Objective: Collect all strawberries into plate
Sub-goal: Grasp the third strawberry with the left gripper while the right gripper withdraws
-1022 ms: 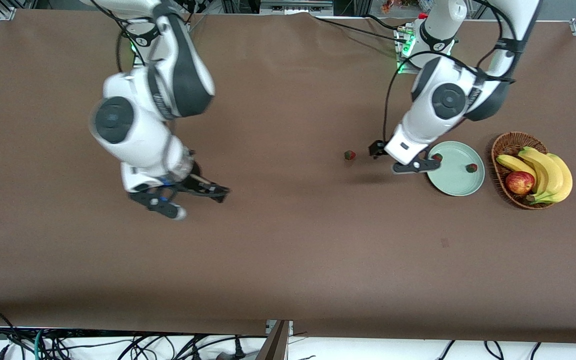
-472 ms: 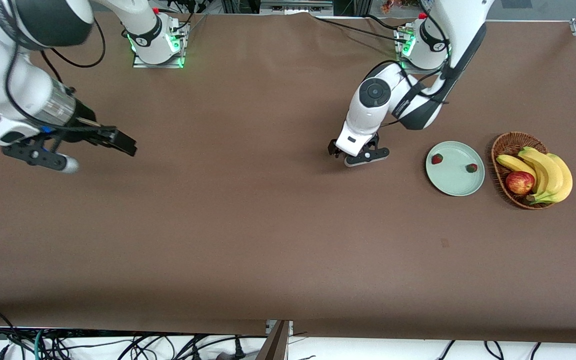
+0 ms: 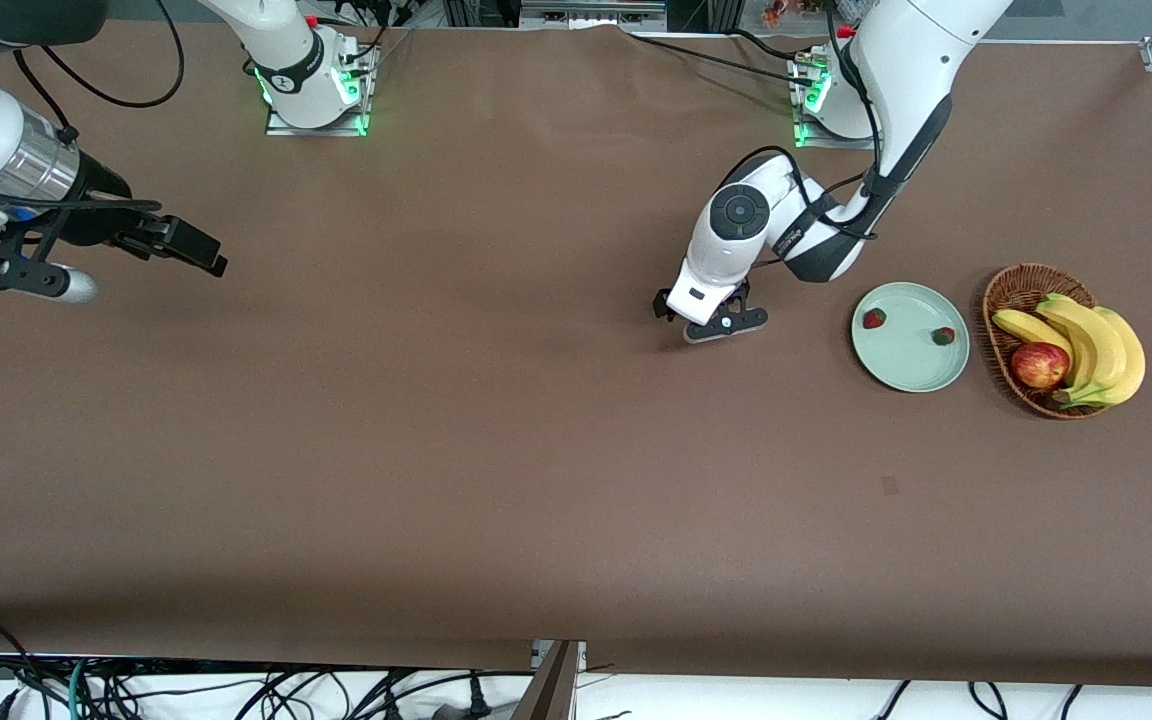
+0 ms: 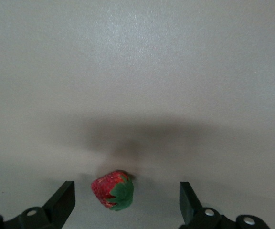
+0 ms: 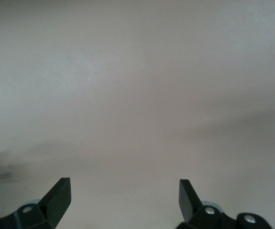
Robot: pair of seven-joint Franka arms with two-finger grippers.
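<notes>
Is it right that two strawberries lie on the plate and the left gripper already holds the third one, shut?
Not quite. The left wrist view shows the left gripper open, its fingers apart around the third strawberry. Two strawberries do lie on the plate.

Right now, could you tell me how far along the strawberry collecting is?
Two strawberries already lie on the plate. The open left gripper is down around the third strawberry, not yet gripped. The right gripper waits open over bare table.
</notes>
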